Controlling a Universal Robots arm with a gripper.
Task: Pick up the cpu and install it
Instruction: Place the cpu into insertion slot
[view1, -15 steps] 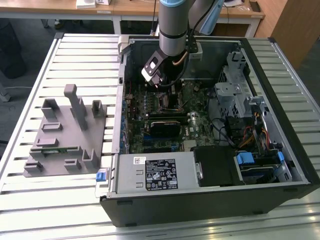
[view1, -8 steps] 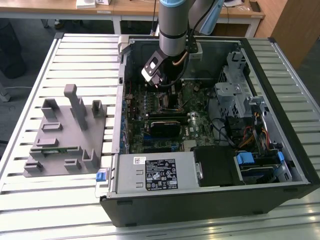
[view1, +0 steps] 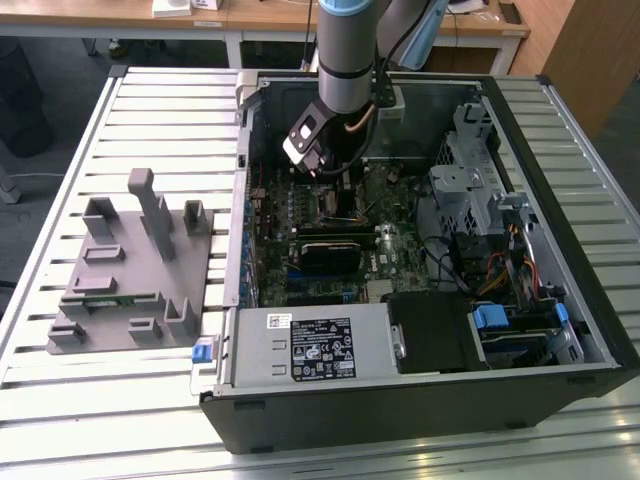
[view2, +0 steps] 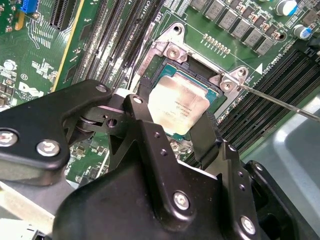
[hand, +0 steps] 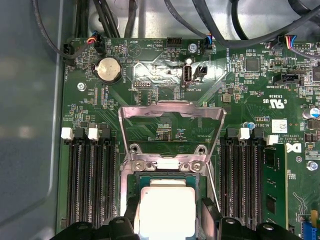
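Slatted metal table (view1: 60, 400): open computer case (view1: 400, 420) on it; grey fixture (view1: 130, 270) beside case, at exterior view's left.

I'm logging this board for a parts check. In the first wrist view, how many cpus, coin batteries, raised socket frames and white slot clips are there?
cpu: 1
coin battery: 1
socket frame: 1
white slot clips: 4
Total: 7
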